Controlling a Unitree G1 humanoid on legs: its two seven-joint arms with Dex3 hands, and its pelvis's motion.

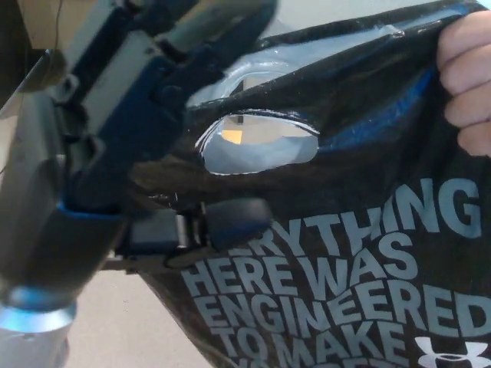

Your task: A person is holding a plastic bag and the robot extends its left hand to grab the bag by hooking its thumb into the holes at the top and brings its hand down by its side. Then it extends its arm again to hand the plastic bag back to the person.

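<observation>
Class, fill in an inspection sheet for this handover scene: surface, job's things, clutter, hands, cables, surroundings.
Surface: tan floor below; no table seen.
Job's things: black plastic bag with pale lettering and a cut-out handle hole, held up at its top right corner by a person's hand.
Clutter: nothing seen.
Hands: left hand at the bag's left edge, thumb against the front below the hole; right not in view.
Cables: a thin dark cable at the upper left.
Surroundings: pale wall behind.

The left hand point(165, 130) reaches to the bag point(345, 230), thumb just below its handle hole point(261, 143); a person's hand point(468, 84) grips the bag's top corner.
</observation>
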